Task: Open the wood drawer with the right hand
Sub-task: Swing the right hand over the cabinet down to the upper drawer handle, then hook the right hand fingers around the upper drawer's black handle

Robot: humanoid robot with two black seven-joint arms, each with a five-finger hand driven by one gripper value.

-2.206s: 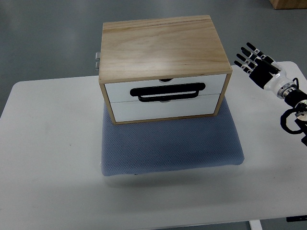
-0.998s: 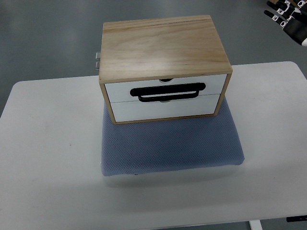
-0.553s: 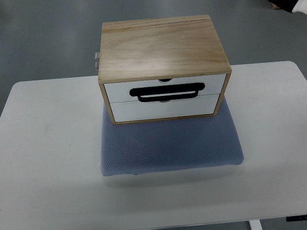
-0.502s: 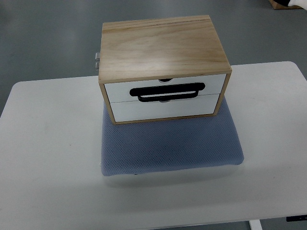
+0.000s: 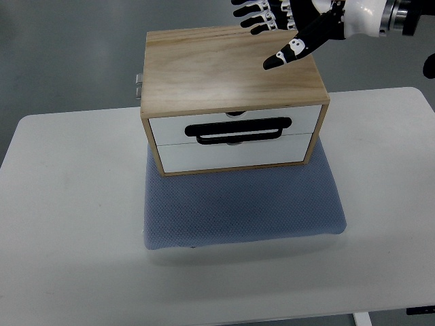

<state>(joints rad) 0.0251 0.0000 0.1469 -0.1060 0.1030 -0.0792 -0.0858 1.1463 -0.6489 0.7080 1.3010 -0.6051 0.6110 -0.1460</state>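
Note:
A wooden box with two white drawer fronts (image 5: pixel 234 139) stands on a blue-grey mat (image 5: pixel 241 204). Both drawers sit shut, with black handles (image 5: pixel 239 130) meeting at the seam between them. My right hand (image 5: pixel 282 27) comes in from the upper right edge and hovers over the back right part of the box's wooden top (image 5: pixel 231 64). Its black fingers (image 5: pixel 253 12) are spread, the thumb pointing down-left, and it holds nothing. The left arm does not show.
The mat lies on a white table (image 5: pixel 68 224) whose far edge runs behind the box. A small metal fitting (image 5: pixel 138 86) sticks out at the box's back left. Grey floor lies beyond the table.
The right hand rose from beside the table's right edge, left the picture at the top right, and has now come back in over the box top. The drawers have not moved.

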